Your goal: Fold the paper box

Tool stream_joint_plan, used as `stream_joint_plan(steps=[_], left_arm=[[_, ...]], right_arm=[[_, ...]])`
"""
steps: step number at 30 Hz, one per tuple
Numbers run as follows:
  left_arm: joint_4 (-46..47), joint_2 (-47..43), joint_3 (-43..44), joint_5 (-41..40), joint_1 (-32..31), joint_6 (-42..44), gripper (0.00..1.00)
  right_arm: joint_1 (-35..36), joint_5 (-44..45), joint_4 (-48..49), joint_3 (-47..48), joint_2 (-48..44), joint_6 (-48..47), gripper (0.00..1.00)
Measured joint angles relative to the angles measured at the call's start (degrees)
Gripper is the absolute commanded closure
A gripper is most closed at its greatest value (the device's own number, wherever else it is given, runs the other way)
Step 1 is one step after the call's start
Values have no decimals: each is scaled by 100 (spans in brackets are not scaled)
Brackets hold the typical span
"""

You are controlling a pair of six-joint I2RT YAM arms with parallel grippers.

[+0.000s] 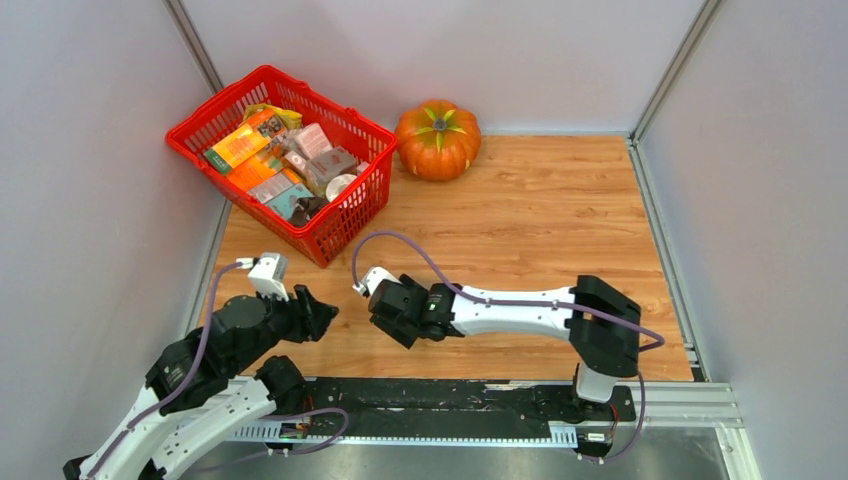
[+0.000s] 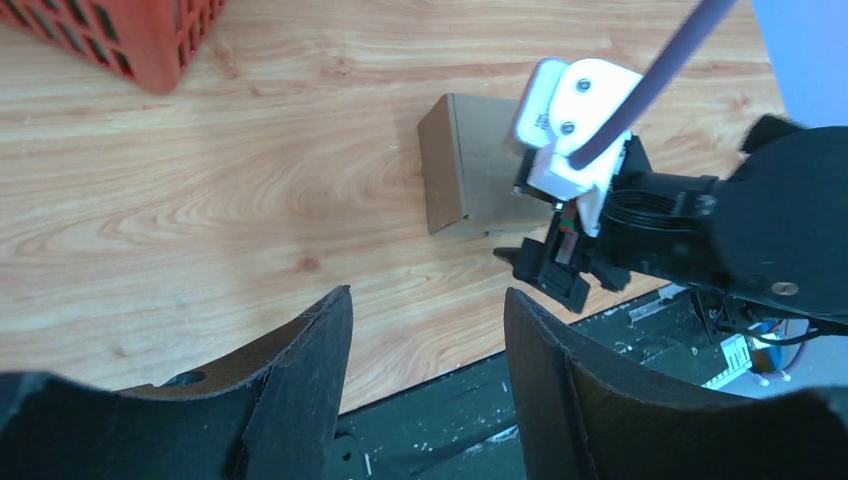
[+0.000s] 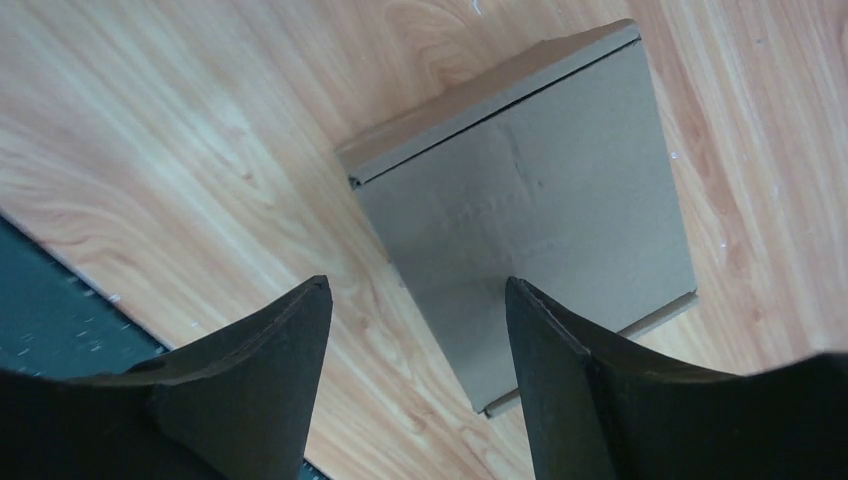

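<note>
Paper box (image 3: pixel 530 210): folded shut, flat on the counter (image 3: pixel 150 120) under the right tool.
Right tool (image 3: pixel 415 290): apart, empty, poised above it, probably to press the lid.
Left tool (image 2: pixel 428 295): apart, empty, set aside to leave room.

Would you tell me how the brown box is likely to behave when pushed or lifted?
Lying flat on its broad face, the box will probably slide, not tip or roll, on the smooth table. Thin card suggests it is light and may dent if squeezed. The dark seam along one edge hints the lid could gape when lifted.
</note>
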Motion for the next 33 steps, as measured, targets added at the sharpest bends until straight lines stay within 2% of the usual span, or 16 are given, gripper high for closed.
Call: stream_joint_plan(steps=[4, 9, 19, 23, 33], left_arm=[[-295, -387, 0, -144, 0, -160, 41], [-389, -417, 0, -188, 0, -232, 45], [-389, -280, 0, -133, 0, -234, 47], [-387, -280, 0, -68, 0, -247, 48], [-380, -282, 0, 20, 0, -254, 48]], right_arm=[[109, 577, -273, 273, 439, -96, 34], [136, 1161, -485, 581, 732, -96, 39], [-17, 1823, -820, 846, 1134, 111, 39], [-409, 1843, -883, 861, 1134, 321, 39], [-1932, 1961, -964, 874, 1134, 817, 39]])
